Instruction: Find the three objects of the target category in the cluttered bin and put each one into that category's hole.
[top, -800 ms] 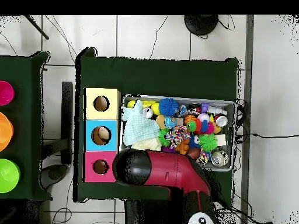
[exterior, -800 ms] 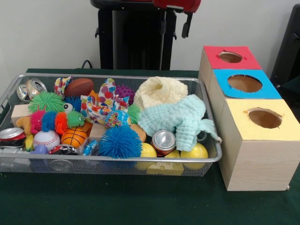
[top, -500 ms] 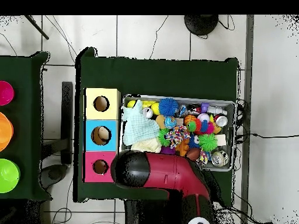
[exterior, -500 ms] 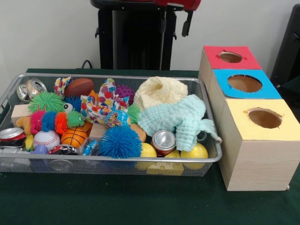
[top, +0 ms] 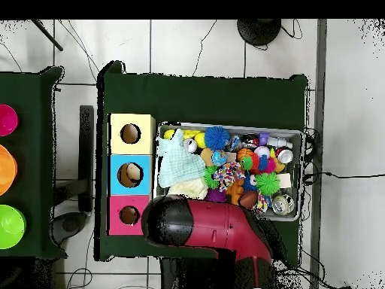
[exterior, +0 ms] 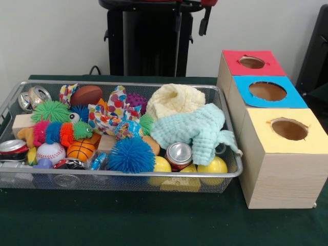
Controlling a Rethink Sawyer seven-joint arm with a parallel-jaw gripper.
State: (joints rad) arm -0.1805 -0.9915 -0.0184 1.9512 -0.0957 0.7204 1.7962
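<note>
Your wire bin sits packed on the green tabletop: a mint cloth drapes beside a cream cloth, cans and balls around them. Red, blue and yellow boxes stand just beside it. The arm hovers above; its fingers are open.

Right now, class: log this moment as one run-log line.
arm: drawn back near red box | gripper: open | bin: full, untouched | yellow box, blue box: holes unobstructed

Three coloured discs on side table, possibly bowls, floor cables
</note>
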